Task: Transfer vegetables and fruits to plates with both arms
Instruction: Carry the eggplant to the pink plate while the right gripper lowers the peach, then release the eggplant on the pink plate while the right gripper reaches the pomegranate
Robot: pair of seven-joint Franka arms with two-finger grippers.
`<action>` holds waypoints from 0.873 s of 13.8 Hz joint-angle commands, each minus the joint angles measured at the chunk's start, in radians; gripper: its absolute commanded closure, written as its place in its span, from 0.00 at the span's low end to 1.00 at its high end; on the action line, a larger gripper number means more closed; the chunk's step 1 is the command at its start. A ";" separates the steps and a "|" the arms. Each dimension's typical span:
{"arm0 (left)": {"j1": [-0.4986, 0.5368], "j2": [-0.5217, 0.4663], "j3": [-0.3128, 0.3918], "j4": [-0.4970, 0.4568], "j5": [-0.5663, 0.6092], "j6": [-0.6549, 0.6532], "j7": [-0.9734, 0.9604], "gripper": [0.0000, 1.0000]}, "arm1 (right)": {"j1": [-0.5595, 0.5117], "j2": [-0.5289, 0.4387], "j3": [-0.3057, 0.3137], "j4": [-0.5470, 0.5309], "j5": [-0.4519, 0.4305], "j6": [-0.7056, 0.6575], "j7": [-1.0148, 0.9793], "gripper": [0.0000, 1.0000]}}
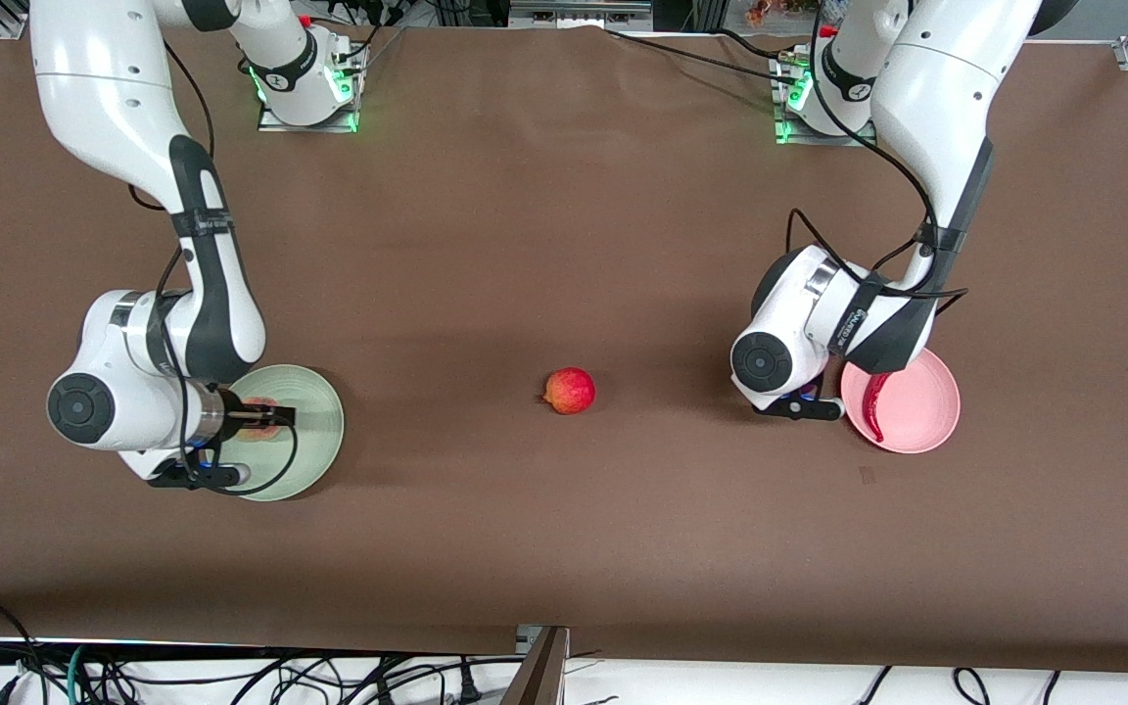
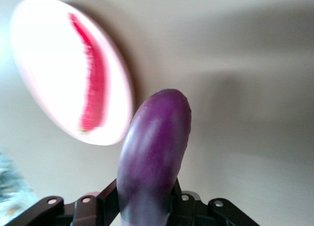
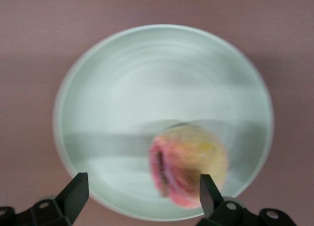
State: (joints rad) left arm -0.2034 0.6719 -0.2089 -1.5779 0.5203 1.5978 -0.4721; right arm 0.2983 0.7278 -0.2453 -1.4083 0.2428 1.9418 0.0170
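Observation:
My left gripper (image 2: 149, 206) is shut on the purple eggplant (image 2: 154, 152) and holds it above the table beside the pink plate (image 2: 44, 64). The red chili pepper (image 2: 93, 86) lies on that plate. In the front view the left gripper (image 1: 804, 399) is at the pink plate's (image 1: 921, 406) edge, the chili (image 1: 875, 406) shows on it, and the eggplant is hidden. My right gripper (image 3: 141, 194) is open over the mint green plate (image 3: 147, 84), just above the peach (image 3: 189, 162) that rests on it. The red apple-like fruit (image 1: 570, 390) sits on the table midway between the plates.
The brown table top (image 1: 564, 196) spreads wide between the two arm bases. The mint plate (image 1: 314, 431) lies toward the right arm's end, partly under the right gripper (image 1: 265, 419). Cables run along the table's near edge.

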 commanded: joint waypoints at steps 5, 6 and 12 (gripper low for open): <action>0.194 -0.014 -0.004 0.030 0.061 0.094 0.623 1.00 | 0.244 -0.018 0.034 0.040 0.027 0.044 0.510 0.00; 0.232 -0.005 -0.004 0.026 0.058 0.143 0.717 1.00 | 0.287 -0.015 0.034 0.045 0.027 0.083 0.578 0.00; 0.328 0.026 -0.007 0.002 0.004 0.283 0.854 0.36 | 0.470 0.053 0.040 0.045 0.026 0.307 0.869 0.00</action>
State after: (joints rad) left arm 0.1253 0.7049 -0.2029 -1.5647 0.5551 1.8693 0.3589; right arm 0.7220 0.7438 -0.1979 -1.3785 0.2589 2.1807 0.8061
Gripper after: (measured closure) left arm 0.612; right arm 0.000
